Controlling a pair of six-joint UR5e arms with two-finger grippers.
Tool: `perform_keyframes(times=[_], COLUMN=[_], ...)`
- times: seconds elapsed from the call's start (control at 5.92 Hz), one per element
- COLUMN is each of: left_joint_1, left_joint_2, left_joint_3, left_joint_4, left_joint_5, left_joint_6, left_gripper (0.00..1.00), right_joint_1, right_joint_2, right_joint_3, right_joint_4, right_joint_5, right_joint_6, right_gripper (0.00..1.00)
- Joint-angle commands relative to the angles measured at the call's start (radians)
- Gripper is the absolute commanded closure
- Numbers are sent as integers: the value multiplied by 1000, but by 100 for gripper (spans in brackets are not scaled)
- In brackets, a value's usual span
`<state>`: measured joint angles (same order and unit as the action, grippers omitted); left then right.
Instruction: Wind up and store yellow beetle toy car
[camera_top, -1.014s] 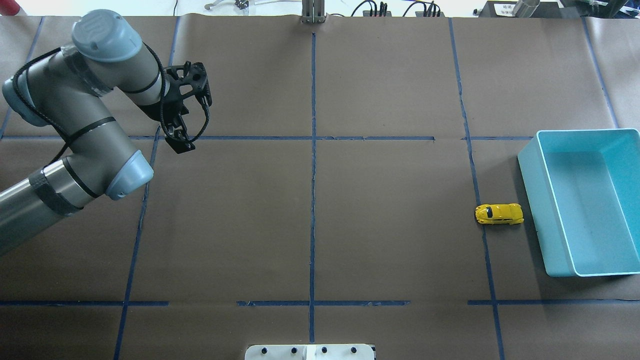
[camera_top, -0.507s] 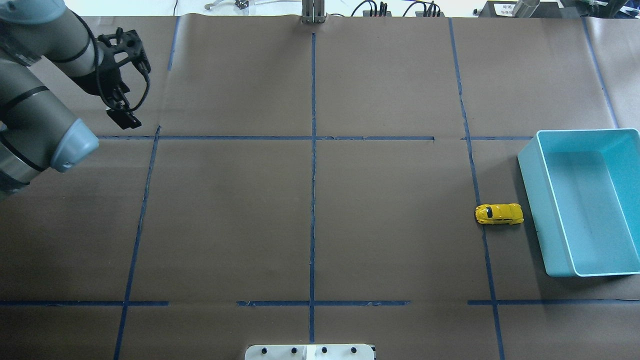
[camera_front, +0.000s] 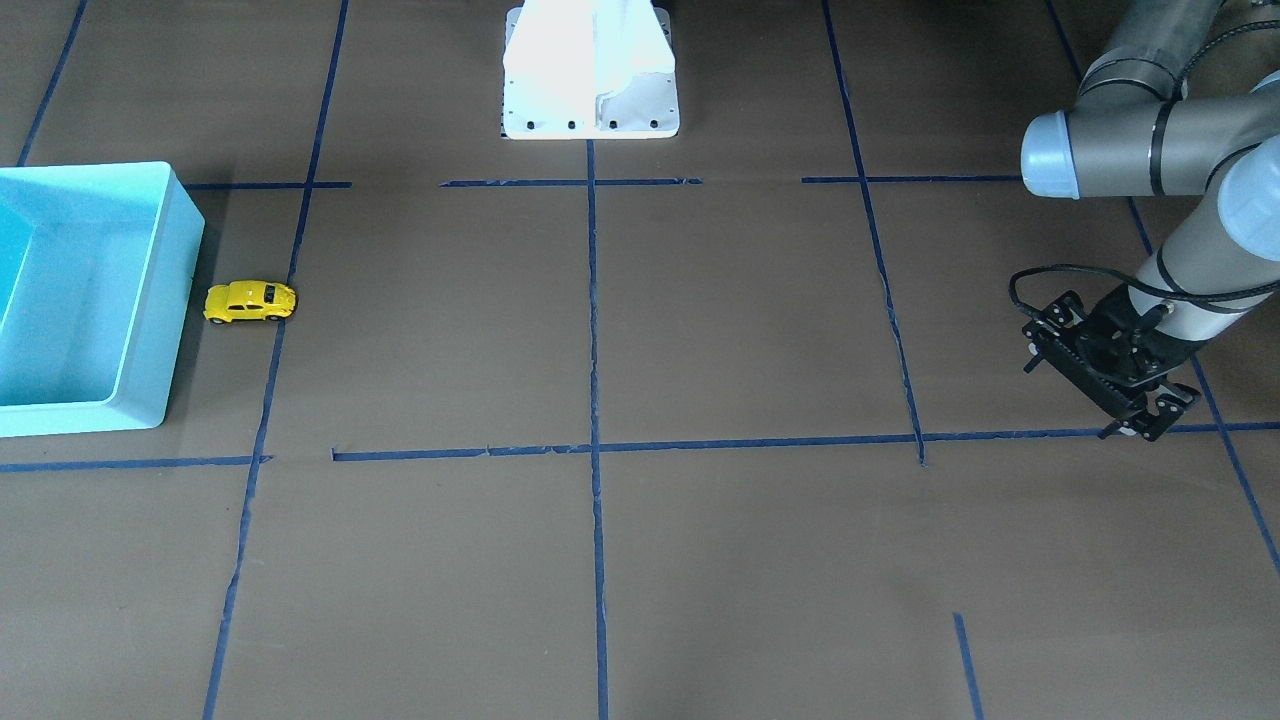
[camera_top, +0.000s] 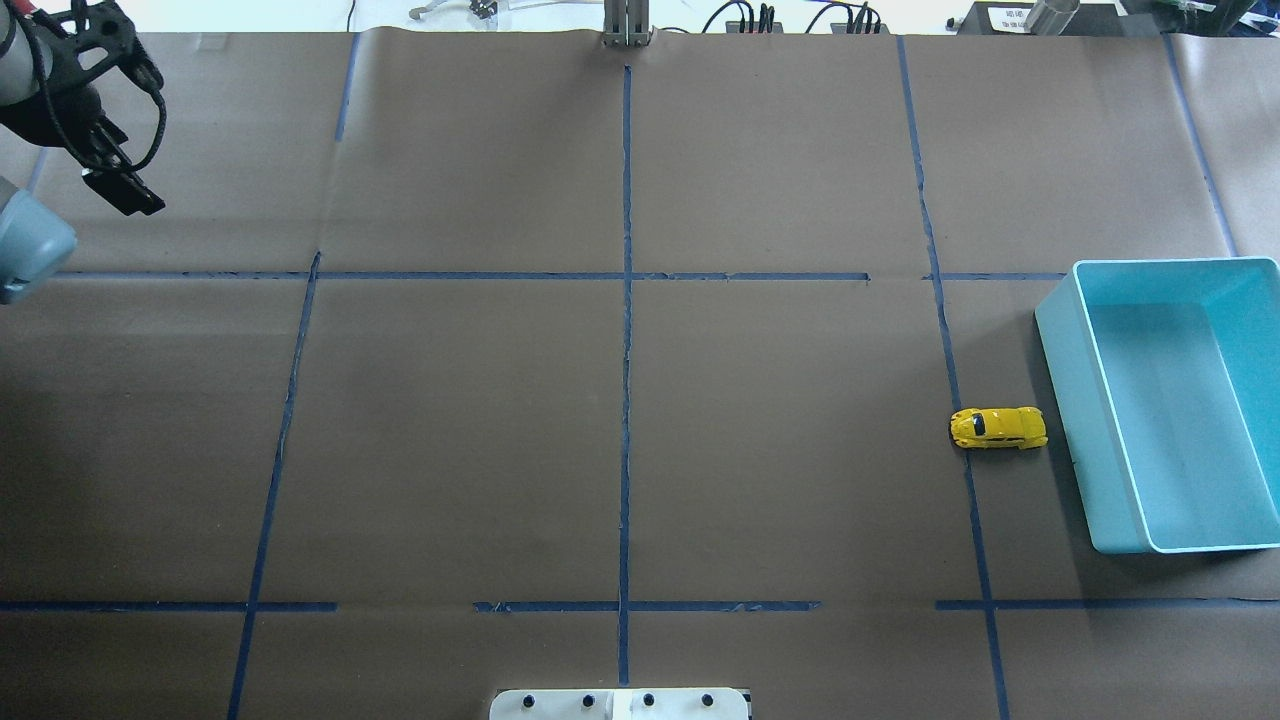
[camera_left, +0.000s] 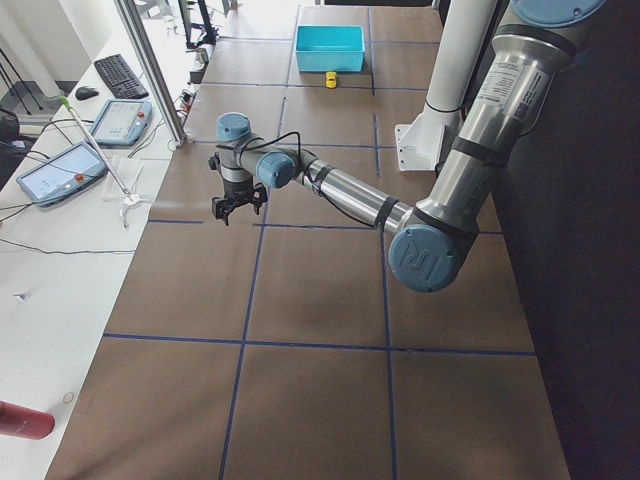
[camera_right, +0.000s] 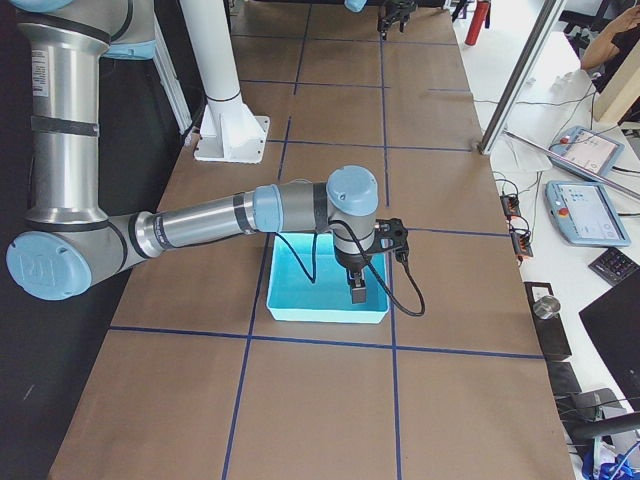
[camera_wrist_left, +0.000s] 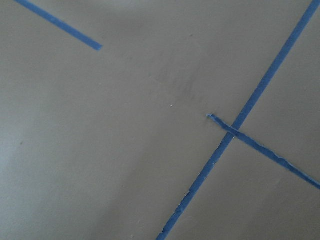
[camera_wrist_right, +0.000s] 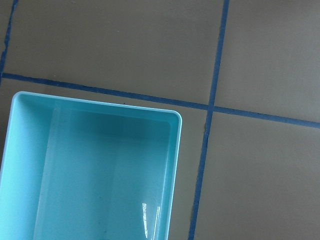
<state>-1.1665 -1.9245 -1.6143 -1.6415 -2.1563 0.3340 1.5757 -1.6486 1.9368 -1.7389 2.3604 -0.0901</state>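
Presently, at the far left of the overhead view, the left gripper (camera_top: 122, 192) hangs above the bare brown surface (camera_top: 450, 430) with nothing seen in it. Its fingers are parted. It is well apart from the toy car (camera_top: 998, 428), so any reach from that side would cross most of the surface. Further right, the car stands on its wheels with one end over a blue tape line (camera_top: 977, 520). It sits just beside the near wall of the turquoise bin (camera_top: 1062, 400), and a narrow gap appears between them. The car is untouched and the bin is empty, so both winding and storing appear outstanding. The right gripper (camera_right: 357, 293) shows only in the side view, hanging over the bin. The state of its fingers cannot be told.

Risks, as judged:
- The car is small, rounded and glossy, so a grip placed off-centre may squeeze it out sideways.
- The bin wall is close, so a finger coming down on that side may strike or shove the bin.
- Light downward pressure during winding may let the wheels skid on the paper rather than load the spring.
- A wound car released on the surface may run off or bounce from the wall.
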Motion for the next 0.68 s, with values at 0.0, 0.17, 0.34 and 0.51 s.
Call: perform_keyframes(times=[0.0,0.17,0.34,0.51], left_joint_1=[-48,-48,-47,-47], left_joint_2=[60,59,52,59], left_joint_3=[1,4,1,-27], left_joint_4=[5,6,5,6], left_joint_5=[-10,-76,-106,-109], left_joint_6=[-9,-126,-341,-477], left_gripper=[0,0,0,0], right_joint_1=[-133,-179,-256,-323], right_joint_2=[10,42,50,74], right_joint_3=[65,94,115,114], right_joint_4=[5,6,6,7], right_joint_5=[-13,-12,-27,-64], right_joint_6=[-3,-10,-81,-231], right_gripper=[0,0,0,0])
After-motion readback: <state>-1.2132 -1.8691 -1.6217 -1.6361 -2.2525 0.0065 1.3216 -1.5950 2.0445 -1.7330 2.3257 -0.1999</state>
